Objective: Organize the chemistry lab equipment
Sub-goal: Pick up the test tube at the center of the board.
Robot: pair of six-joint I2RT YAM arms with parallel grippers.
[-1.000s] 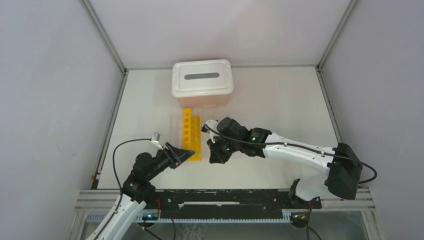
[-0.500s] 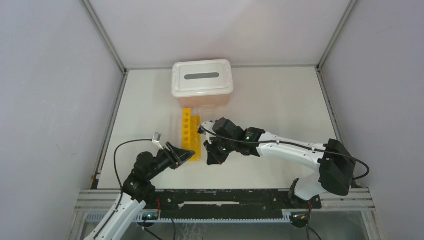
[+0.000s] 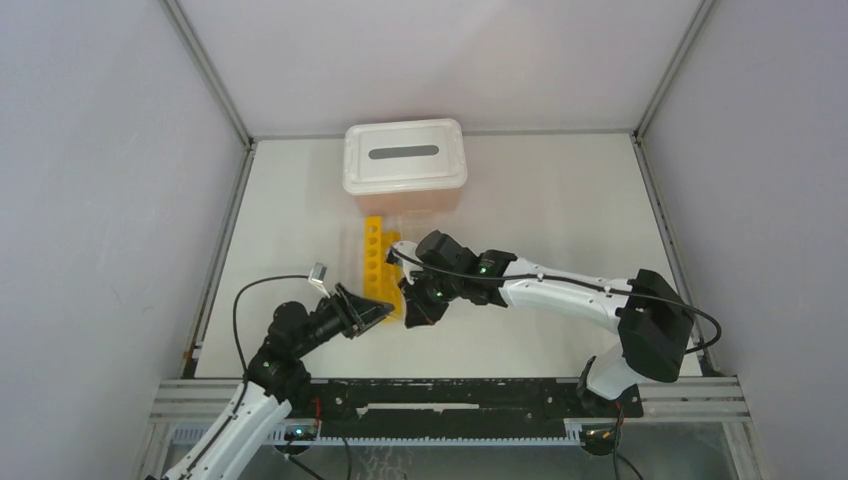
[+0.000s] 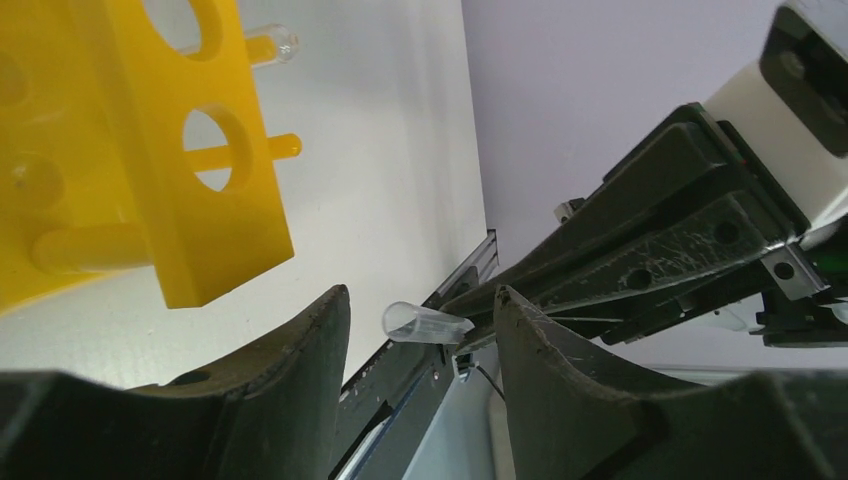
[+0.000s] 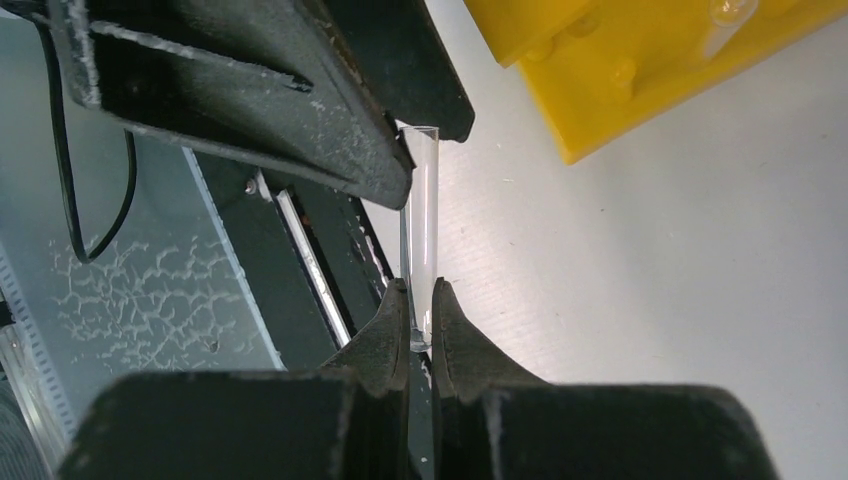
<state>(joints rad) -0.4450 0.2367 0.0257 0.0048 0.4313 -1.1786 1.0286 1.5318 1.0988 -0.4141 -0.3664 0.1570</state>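
Top external view: the white table (image 3: 560, 200) carries the pink bin with white slotted lid (image 3: 404, 155), which stands just beyond the far end of the long yellow rack (image 3: 376, 255). The rack lies lengthwise, running from the bin toward the arms. The left gripper (image 3: 372, 313) sits at the rack's near end, on its left corner, with its fingers spread apart. The right gripper (image 3: 412, 312) hangs just right of that same near end, close to the left gripper. Its fingers are pressed together on the closed end of a small clear tube (image 5: 424, 235). The tube is off the rack, near its near corner, and its open mouth points in between the left gripper's spread fingers (image 4: 300, 360).
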